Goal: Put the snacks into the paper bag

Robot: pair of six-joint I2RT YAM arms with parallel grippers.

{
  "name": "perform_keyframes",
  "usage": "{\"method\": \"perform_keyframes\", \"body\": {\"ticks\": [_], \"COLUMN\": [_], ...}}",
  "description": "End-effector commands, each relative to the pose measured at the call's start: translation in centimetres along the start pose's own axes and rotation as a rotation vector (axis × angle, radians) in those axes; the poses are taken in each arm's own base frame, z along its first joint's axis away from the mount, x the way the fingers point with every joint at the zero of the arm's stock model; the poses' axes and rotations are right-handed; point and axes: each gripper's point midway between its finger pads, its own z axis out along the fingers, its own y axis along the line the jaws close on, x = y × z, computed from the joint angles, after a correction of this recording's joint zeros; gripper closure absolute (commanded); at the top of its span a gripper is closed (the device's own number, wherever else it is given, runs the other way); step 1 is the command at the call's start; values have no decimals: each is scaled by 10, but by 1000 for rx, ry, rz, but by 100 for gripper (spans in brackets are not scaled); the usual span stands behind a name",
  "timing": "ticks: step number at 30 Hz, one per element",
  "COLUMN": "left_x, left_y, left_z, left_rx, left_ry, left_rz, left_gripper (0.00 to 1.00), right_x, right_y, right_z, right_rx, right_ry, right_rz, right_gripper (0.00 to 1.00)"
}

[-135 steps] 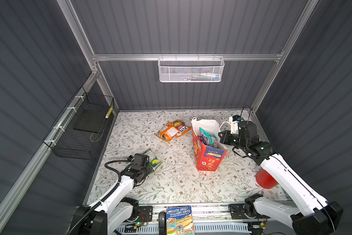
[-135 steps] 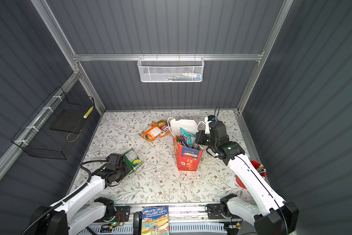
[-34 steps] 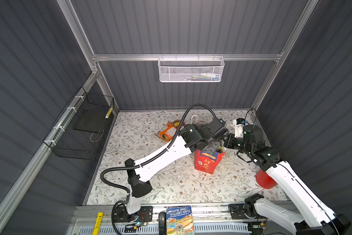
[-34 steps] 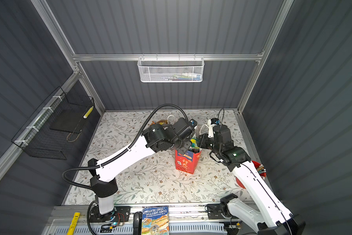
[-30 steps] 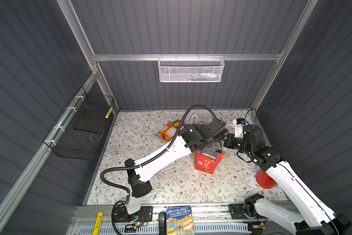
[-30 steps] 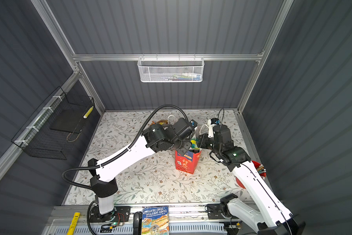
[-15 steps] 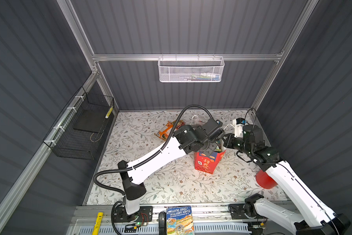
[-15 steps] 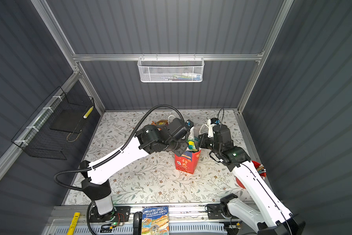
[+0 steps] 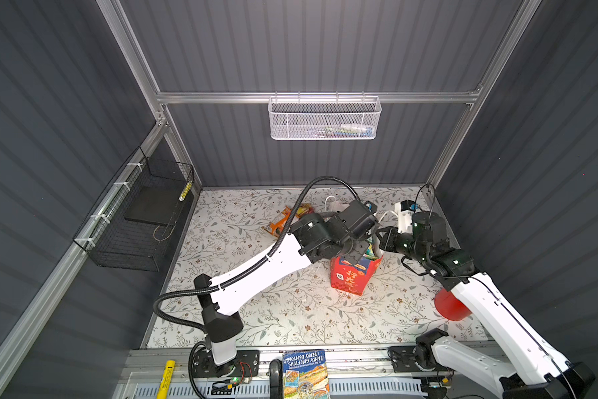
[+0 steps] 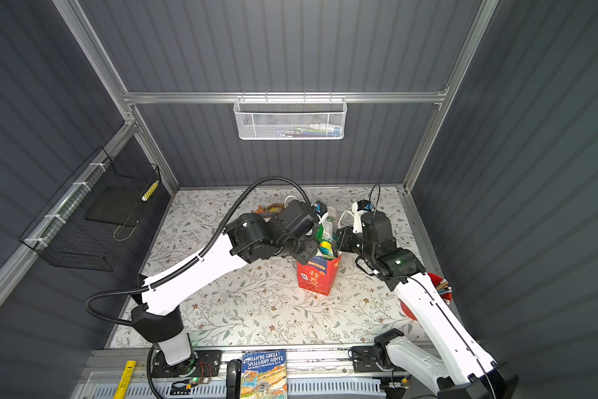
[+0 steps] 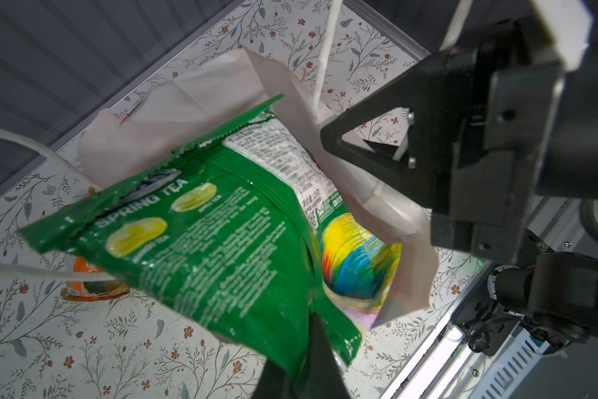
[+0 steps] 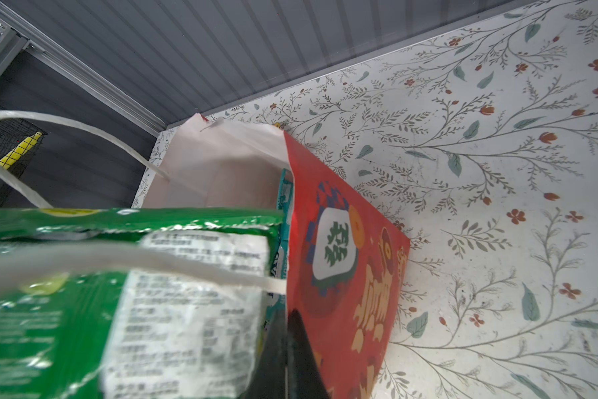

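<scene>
Bag stands upright mid-right on the table, apart from the back and side walls. There is open floral surface in front of it and to its left. Both arms close in on the bag mouth from opposite sides, with little gap between them.

Orange packets lie on the table to the left of the bag toward the back wall, partly covered by the left arm in both top views. Cup is by the right edge, half hidden under the right arm. Book is at the front rail, cut off by the frame. Inside the bag, a multicolour packet and a teal packet show only in part.

Left gripper is clamped on a corner of the green packet. The packet is tilted over the bag mouth, its serrated end sticking out past the rim. How deep it sits can't be told.

Right gripper has its jaws together, pinching the bag's rim next to the white handle cord. The exact grip point is blurred.
</scene>
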Motion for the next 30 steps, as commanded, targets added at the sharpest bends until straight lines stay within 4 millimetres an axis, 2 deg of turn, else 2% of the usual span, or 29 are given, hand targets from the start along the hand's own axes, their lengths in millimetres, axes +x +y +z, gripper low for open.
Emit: {"method": "perform_keyframes", "body": {"ticks": [1, 11, 17, 19, 21, 23, 24, 26, 29, 30], "left_x": [-12, -21, 0, 5, 5, -6, -12, -30, -50, -54], "left_y": [-4, -1, 0, 2, 15, 34, 33, 30, 31, 36], "left_z": [-1, 19, 34, 35, 36, 29, 23, 3, -29, -40], "left_rx": [11, 0, 70, 78, 14, -96, -86, -45, -5, -17], "left_ry": [-11, 47, 135, 149, 151, 113, 89, -3, -140, -178], "left_rz": [23, 84, 49, 41, 24, -15, -20, -42, -90, -111], "left_gripper": [100, 99, 100, 96, 82, 64, 57, 35, 16, 14], "right_x": [-15, -14, -14, -14, -14, -13, -13, -13, -13, -13], "right_y": [6, 7, 6, 6, 6, 6, 6, 5, 4, 4], "right_z": [-3, -2, -2, -1, -1, 0, 0, 0, 0, 0], "right_rx": [-20, -24, -19, -18, -18, -17, -17, -17, -10, -9], "right_ry": [-50, -46, -47, -46, -44, -42, -42, -42, -43, -44], "right_rz": [-23, -23, -23, -23, -22, -22, -22, -22, -24, -24], "right_gripper": [100, 100, 100, 100, 100, 100, 100, 100, 100, 100]}}
